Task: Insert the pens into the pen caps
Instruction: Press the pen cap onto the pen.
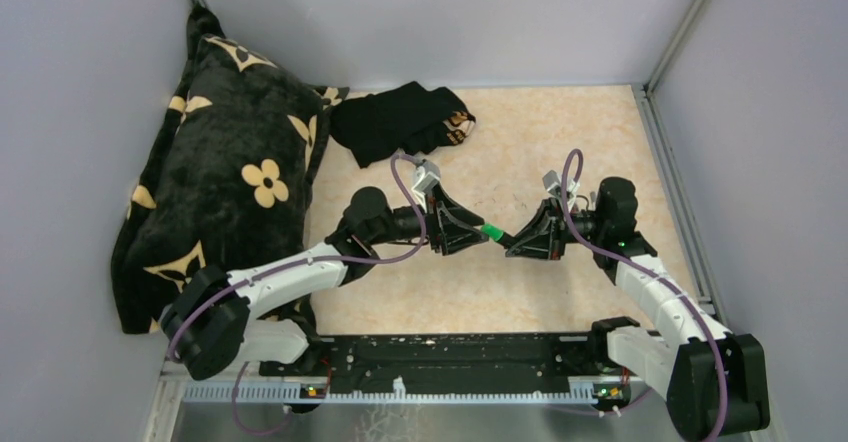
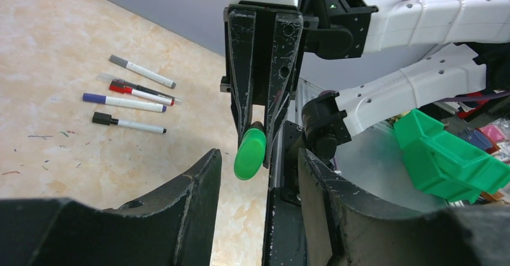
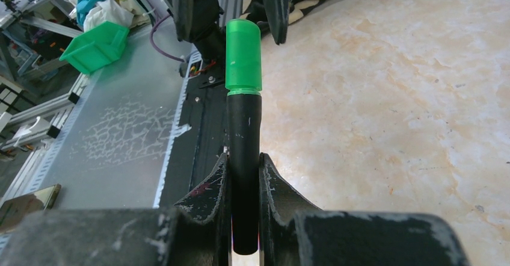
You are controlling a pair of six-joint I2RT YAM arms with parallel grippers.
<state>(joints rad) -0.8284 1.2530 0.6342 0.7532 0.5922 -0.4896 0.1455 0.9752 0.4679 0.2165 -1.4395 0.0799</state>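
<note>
Your beige marbled tabletop (image 1: 560, 142) carries a large black flower-patterned cushion (image 1: 230, 182) along its left side. Over the middle, the right end effector (image 3: 243, 170) is pinched tight on the barrel of the thick black marker (image 3: 243, 127), holding it off the tabletop. The wide green plastic cap (image 3: 243, 55) sits on the marker's tip. Facing it, the left end effector (image 2: 258, 157) is spread wide, its fingers flanking the green cap without touching it. Four thin white-barrelled pens (image 2: 129, 103) lie side by side on the tabletop.
</note>
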